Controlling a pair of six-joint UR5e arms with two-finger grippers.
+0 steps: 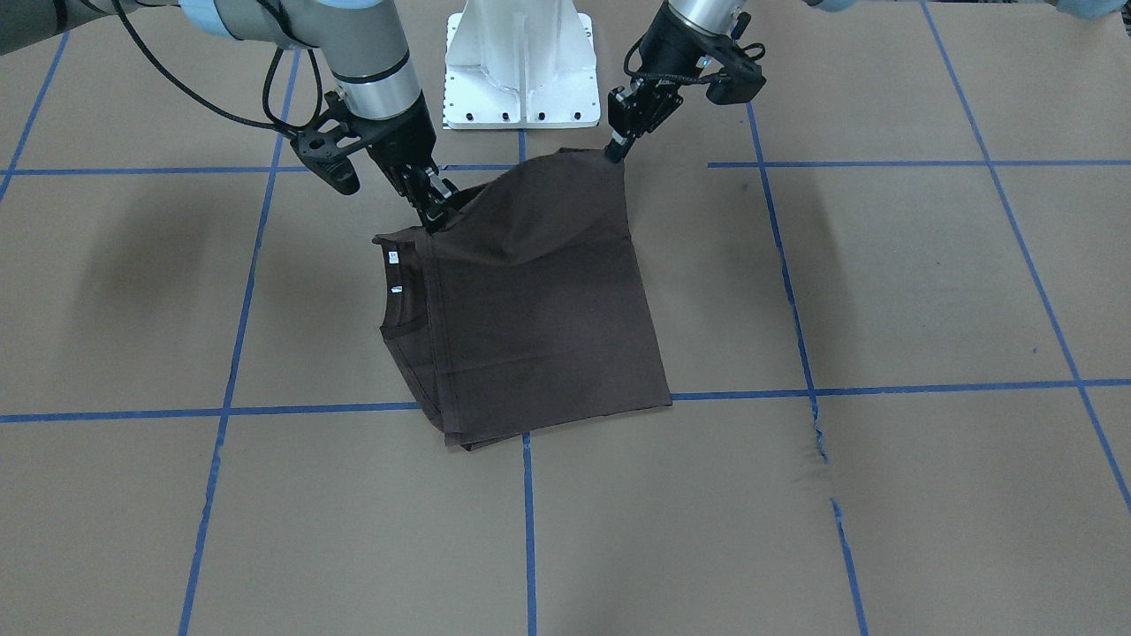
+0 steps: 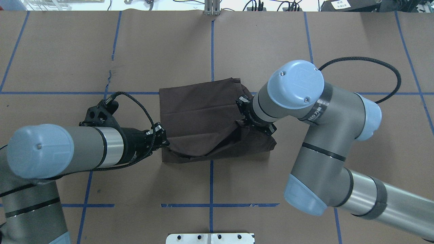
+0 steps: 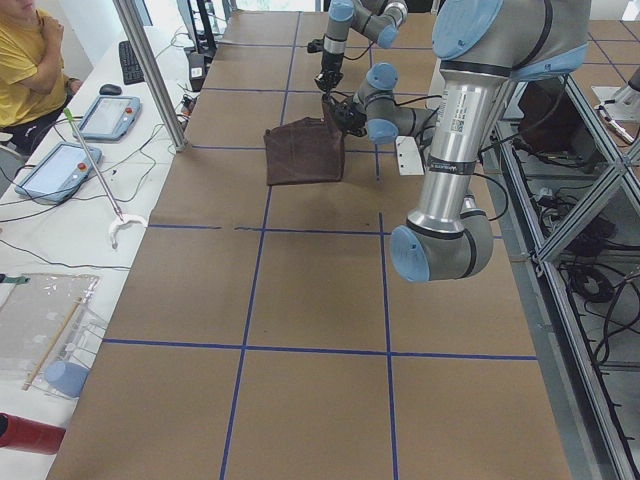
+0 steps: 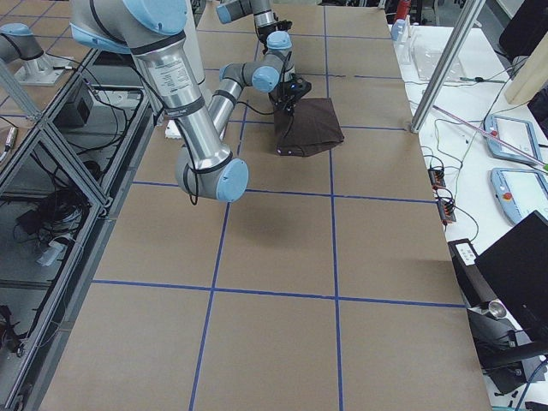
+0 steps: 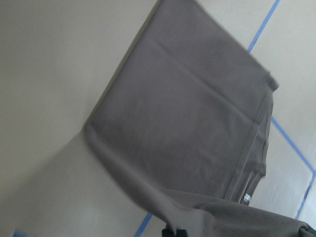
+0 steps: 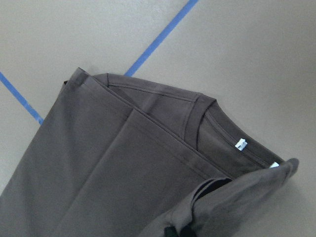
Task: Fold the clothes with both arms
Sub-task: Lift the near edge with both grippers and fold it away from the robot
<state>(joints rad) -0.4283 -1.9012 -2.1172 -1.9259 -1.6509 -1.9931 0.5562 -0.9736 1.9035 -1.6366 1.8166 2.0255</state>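
Observation:
The dark brown T-shirt (image 1: 539,309) lies folded into a rough rectangle at the table's middle, with its collar and white neck labels (image 1: 394,274) showing at one side. My left gripper (image 1: 614,152) is shut on the shirt's corner nearest the robot and holds it raised. My right gripper (image 1: 433,210) is shut on the other near corner, beside the collar, also raised. The cloth sags between them. In the overhead view the left gripper (image 2: 165,142) pinches the shirt (image 2: 200,108); the right wrist covers its own fingers. The right wrist view shows the collar (image 6: 207,118).
The white pedestal base (image 1: 521,62) stands just behind the shirt. Brown paper with a blue tape grid covers the table, with a small tear (image 1: 817,433). A person in yellow (image 3: 30,60) sits by a side table with tablets.

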